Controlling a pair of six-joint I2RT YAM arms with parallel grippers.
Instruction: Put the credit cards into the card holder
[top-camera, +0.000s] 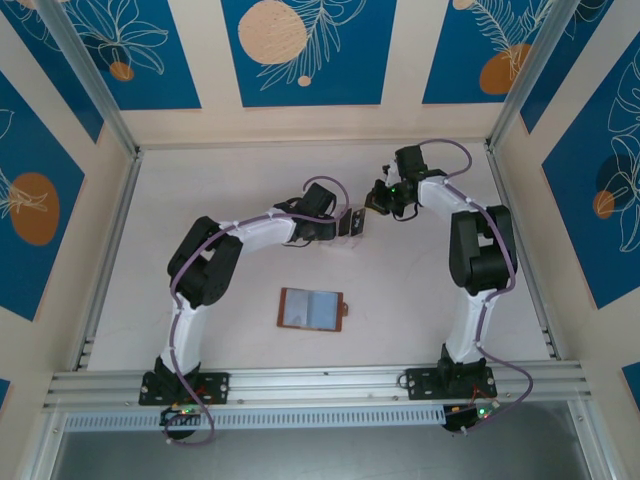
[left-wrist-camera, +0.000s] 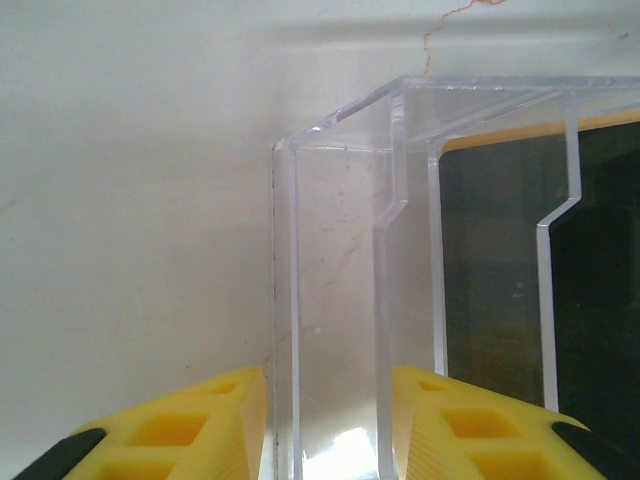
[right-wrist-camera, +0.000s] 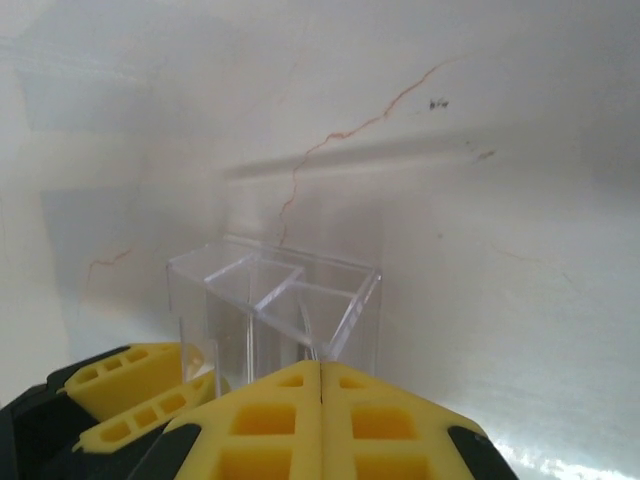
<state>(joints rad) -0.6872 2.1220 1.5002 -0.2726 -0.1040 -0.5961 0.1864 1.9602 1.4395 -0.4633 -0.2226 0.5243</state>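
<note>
Well, stand (left-wrist-camera: 335, 300) holds cards (left-wrist-camera: 490, 290); wallet (top-camera: 311, 308) open

From above, the pale bench (top-camera: 200, 190) is brightly and evenly lit from overhead, the arms cast only faint, soft shadows, and the aluminium frame posts (top-camera: 88, 75) lean outward toward the picture's edges. The left wrist view is soft and slightly greenish, with a white glare patch low on the clear plastic slotted stand (left-wrist-camera: 335, 300) and the yellow left claw (left-wrist-camera: 327, 420) slightly blurred. The right wrist view is hazy and washed out: a grey shadow band crosses the bench, glare sits at lower right, and the right claw (right-wrist-camera: 320, 385) is soft-focused.
</note>
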